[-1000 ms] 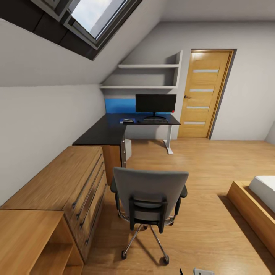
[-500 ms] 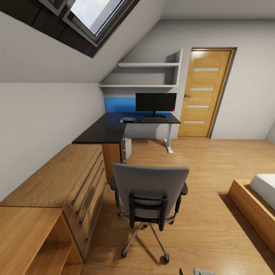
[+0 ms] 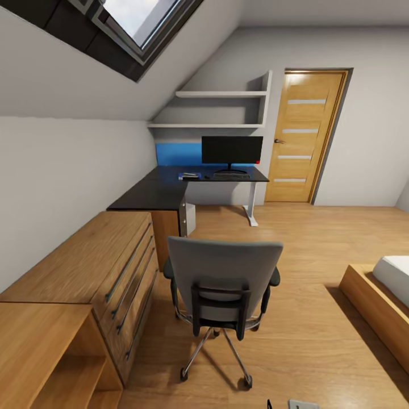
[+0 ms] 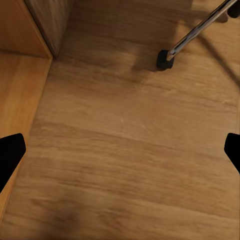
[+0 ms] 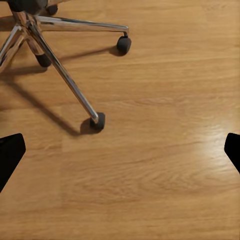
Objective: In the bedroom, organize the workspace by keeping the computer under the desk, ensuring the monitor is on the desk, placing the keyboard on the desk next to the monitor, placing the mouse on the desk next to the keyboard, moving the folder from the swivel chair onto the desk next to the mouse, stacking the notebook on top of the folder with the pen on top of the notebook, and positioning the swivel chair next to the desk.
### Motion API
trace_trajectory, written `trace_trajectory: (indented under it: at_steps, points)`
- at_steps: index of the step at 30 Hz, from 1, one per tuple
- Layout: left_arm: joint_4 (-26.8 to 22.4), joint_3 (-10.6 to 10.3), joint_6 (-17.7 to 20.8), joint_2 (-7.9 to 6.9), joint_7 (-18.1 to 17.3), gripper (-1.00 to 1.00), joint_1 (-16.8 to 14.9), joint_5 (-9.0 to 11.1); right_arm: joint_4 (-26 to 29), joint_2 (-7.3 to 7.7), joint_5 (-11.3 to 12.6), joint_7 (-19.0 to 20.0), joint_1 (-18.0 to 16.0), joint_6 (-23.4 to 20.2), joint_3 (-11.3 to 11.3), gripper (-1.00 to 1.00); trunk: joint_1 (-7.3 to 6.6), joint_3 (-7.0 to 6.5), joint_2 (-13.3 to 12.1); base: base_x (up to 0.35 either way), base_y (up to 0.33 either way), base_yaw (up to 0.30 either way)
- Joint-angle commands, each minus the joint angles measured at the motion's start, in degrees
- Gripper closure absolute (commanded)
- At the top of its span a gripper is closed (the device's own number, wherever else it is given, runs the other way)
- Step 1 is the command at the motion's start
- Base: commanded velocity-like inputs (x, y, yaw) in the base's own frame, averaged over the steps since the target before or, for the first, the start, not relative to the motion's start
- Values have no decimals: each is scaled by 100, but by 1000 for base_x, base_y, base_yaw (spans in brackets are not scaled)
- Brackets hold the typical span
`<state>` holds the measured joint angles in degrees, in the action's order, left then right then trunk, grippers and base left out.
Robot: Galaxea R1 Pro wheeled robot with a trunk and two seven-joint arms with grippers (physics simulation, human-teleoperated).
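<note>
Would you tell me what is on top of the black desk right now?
On the desk stand the monitor and the keyboard, with a small item beside it too distant to identify.

Little of the robot is showing. The left gripper [image 4: 120, 152] is presenting two matte black fingertips [image 4: 10, 152], flat, unmarked and bluntly rounded. The right gripper [image 5: 120, 150] is showing the same plain black fingertips [image 5: 233, 150], with no screws or cables visible. In the head view, nearer than the swivel chair [image 3: 224, 281], a pale grey body part [image 3: 301, 404] with a small dark mark is peeking in beside a thin black sliver [image 3: 268, 404].
</note>
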<state>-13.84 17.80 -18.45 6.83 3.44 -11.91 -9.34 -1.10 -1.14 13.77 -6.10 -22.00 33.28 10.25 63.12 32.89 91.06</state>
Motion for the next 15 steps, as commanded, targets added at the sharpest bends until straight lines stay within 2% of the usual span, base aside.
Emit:
trace_trajectory:
  at_steps: [1,2,7,15]
  points:
    - [4,22,-19,3,30,-100,-4,-41,-12,-4,33,-23,-6,21,51,-100,22,24,44,0,0,0]
    - [4,22,-19,3,22,-100,-4,184,-11,-7,32,-22,-6,21,51,-100,44,42,85,0,0,0]
    - [4,19,-19,3,7,-100,-4,501,-6,-5,30,-22,-6,21,50,-100,154,132,285,0,0,0]
    - [4,21,-19,3,0,-100,-4,632,-4,-1,30,-23,-6,21,48,-100,330,275,606,0,0,0]
